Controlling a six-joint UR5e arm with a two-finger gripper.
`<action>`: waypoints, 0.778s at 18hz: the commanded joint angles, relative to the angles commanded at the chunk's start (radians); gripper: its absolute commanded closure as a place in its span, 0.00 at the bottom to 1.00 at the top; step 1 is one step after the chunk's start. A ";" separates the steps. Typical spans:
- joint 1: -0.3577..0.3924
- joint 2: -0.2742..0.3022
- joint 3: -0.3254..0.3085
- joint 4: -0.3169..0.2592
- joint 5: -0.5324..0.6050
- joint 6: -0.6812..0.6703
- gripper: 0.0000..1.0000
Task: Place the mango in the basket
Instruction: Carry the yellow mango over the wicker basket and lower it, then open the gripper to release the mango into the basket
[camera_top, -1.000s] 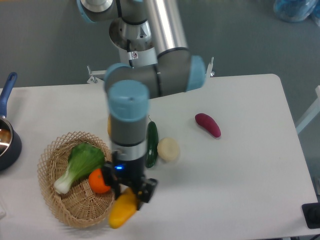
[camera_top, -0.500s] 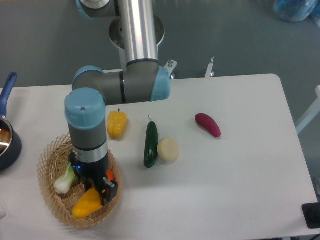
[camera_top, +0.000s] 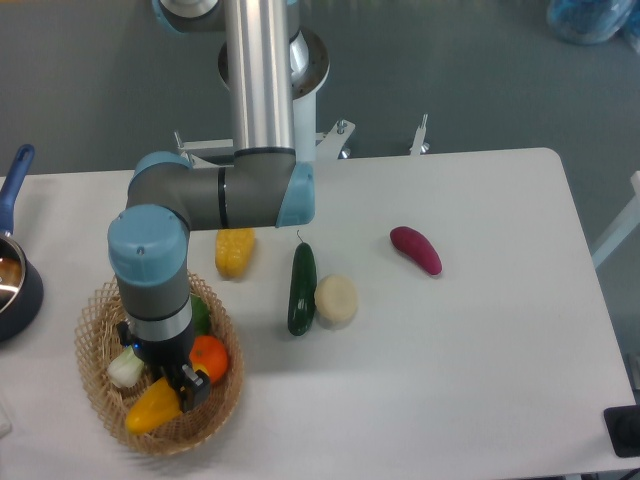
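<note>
Yellow mango in hand — inside basket.

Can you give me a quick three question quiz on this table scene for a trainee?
1. True or false: the mango lies over the basket.
2. Which item sits closest to the cucumber? A. purple eggplant B. pale round vegetable C. corn
3. Fill in: beside the gripper, in the basket, sits a round ____.

Key: 1 true; 2 B; 3 orange.
</note>
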 joint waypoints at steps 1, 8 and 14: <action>-0.002 -0.002 0.000 0.000 0.000 -0.002 0.89; -0.002 -0.020 -0.006 0.002 0.003 0.000 0.89; -0.002 -0.020 -0.008 0.002 0.003 -0.002 0.84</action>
